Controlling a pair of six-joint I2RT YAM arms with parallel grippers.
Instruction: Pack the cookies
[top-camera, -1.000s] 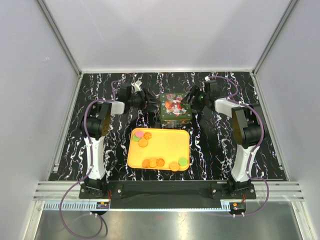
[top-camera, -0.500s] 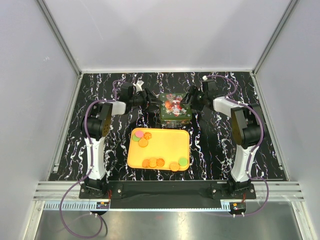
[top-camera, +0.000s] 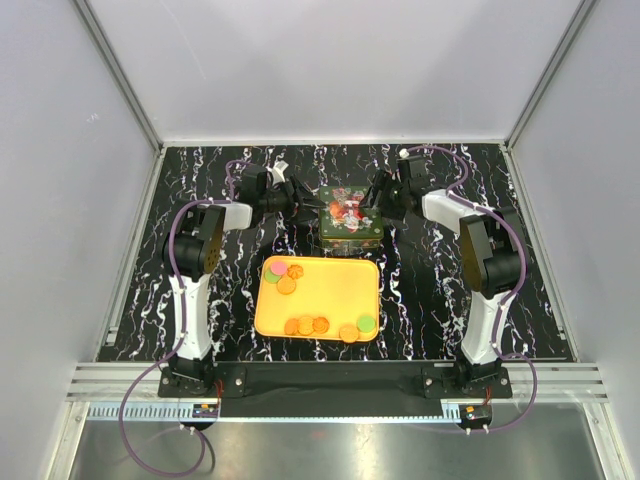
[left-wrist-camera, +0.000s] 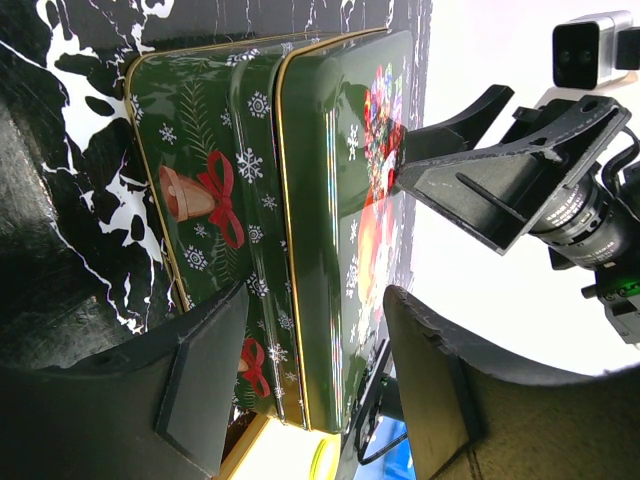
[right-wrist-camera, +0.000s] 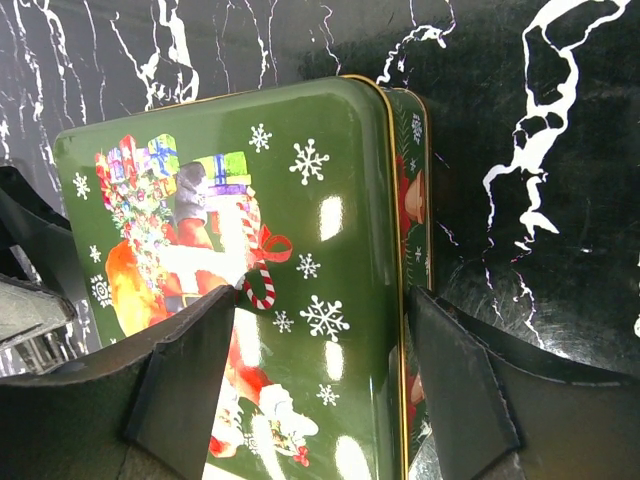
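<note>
- I read the left gripper (left-wrist-camera: 315, 385) as part open, astride an edge of the green tin (left-wrist-camera: 300, 200); contact unclear.
- The right gripper (right-wrist-camera: 320, 385) is wide, over a lid corner.
- The cookies (top-camera: 307, 325) are on the yellow tray (top-camera: 330, 290), on a marbled table (top-camera: 420, 300) with white walls (top-camera: 330, 70).

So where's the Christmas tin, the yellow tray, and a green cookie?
Christmas tin (top-camera: 350, 213): top view, middle of its lid.
yellow tray (top-camera: 335, 290): top view, bare floor of the tray.
green cookie (top-camera: 367, 323): top view, centre of the disc by the tray's near right corner.
</note>
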